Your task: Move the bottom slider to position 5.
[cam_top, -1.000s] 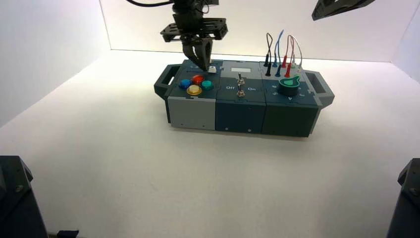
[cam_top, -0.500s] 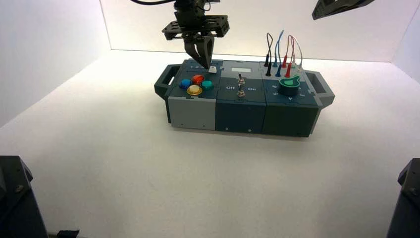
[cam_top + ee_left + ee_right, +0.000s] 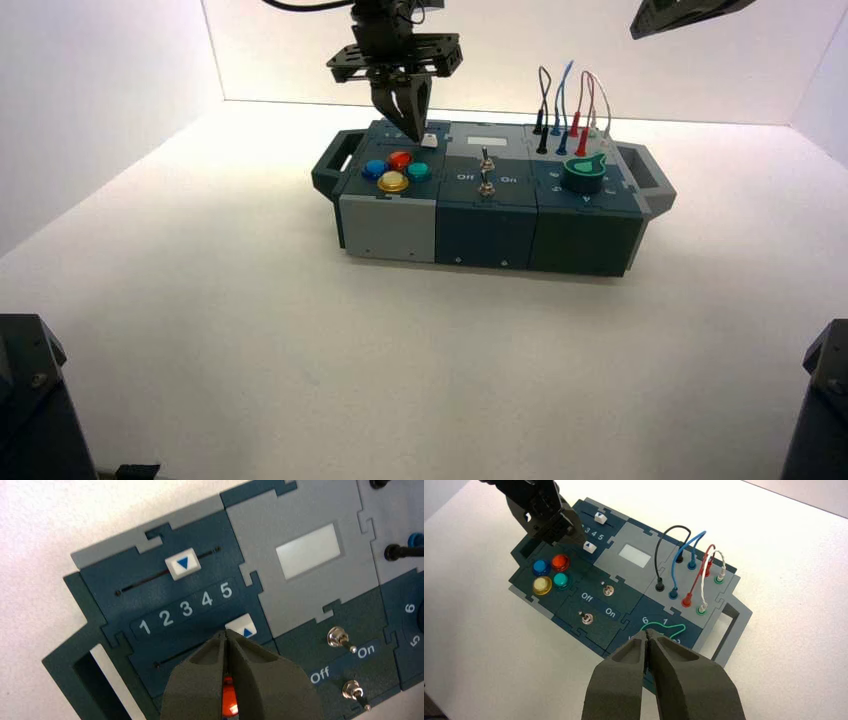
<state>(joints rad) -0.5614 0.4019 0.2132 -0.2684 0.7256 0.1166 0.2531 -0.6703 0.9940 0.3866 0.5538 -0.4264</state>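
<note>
The left gripper [image 3: 225, 633] works at the slider panel on the left of the box, its two fingers pressed together with nothing between them, the tips right beside the white bottom slider knob [image 3: 242, 626]. Whether they actually touch it I cannot tell. That knob sits at the 5 end of its slotted track [image 3: 181, 654], its blue arrow aimed at the number row [image 3: 185, 608], near the printed 5. The top slider knob [image 3: 183, 564] stands on the far side of the numbers, around 4. The right gripper [image 3: 647, 634] is idle over the dark green rotary knob [image 3: 663, 628], its fingers also together.

The move looks all but done; a last small nudge toward the end of the track, or a lift straight off, seems to be what remains. The main risk is stopping short: the fingertips hide part of the knob, so a slight gap to the end could go unnoticed. Pushing past the stop is the opposite fault — the tips could ride up over the low knob or shove the whole box. On leaving, a sideways sweep could drag the knob back toward 4, and a dip could press the red button [image 3: 230, 700] just under the fingers.
</note>
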